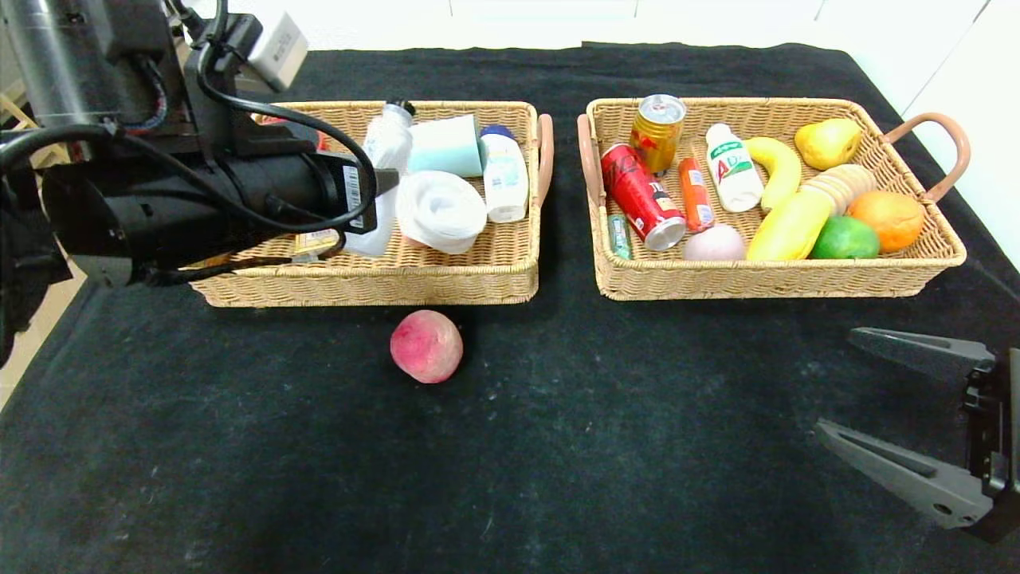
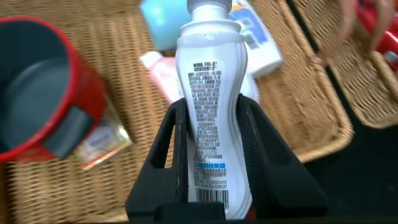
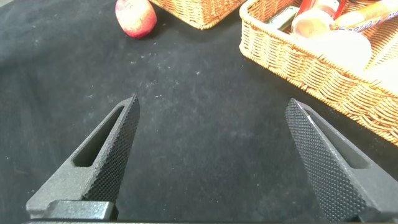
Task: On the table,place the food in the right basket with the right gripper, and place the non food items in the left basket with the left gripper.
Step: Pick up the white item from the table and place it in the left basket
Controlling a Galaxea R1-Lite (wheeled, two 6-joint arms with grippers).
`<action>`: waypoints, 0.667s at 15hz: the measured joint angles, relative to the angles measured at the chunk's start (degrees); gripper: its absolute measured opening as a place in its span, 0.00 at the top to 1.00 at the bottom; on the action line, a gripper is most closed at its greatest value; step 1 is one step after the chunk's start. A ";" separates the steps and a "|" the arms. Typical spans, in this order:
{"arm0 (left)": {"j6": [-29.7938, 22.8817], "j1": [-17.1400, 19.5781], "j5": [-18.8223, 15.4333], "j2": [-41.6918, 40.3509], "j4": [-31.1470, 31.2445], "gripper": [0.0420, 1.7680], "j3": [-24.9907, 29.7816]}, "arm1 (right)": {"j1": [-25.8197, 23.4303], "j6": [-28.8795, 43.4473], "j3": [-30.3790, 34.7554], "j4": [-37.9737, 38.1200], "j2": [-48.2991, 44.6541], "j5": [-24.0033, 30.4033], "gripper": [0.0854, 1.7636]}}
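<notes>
While the left gripper (image 2: pixel 211 134) hangs over the left basket (image 1: pixel 446 283), a shallow tan wicker tray with brown loop handles, it has its two black fingers pressed against the waist of a white plastic bottle with a barcode and small print (image 2: pixel 208 106). The narrow waist sits between the fingers, which looks like the sensible place to pinch a smooth bottle so it cannot slide out. The jaws stand only as far apart as the bottle's width. In the head view the bottle (image 1: pixel 384 151) shows beyond the bulky black arm, above the tray's floor beside a white coiled disc (image 1: pixel 440 210); I judge it is about to be let go there, since it is not food.

The right gripper (image 1: pixel 916 414) waits low over the black, lint-speckled cloth of the table (image 1: pixel 558 478), near the front right corner, in front of the right basket (image 1: pixel 781 279), the matching wicker tray. Its long pointed black fingers (image 3: pixel 109 155) are spread wide with nothing between them and touch nothing.

The pink-red round peach (image 1: pixel 426 346) lies on the cloth just in front of the left basket, well apart from the right gripper. Being food, it seems to be the one thing left out, and the wide spread suits its round body.
</notes>
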 joint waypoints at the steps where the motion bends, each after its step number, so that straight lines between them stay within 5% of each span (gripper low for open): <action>1: -0.02 1.71 -0.27 0.30 -0.21 0.68 -0.74 | 0.02 -0.01 0.02 0.00 -0.06 0.00 0.03; 8: 0.02 6.42 -0.90 3.82 -2.57 0.68 -1.88 | -0.09 -0.01 -0.04 0.09 -0.06 0.02 0.03; 10: -0.02 6.50 -0.84 4.53 -3.21 0.59 -2.15 | -0.09 0.00 -0.02 0.09 -0.04 0.00 0.03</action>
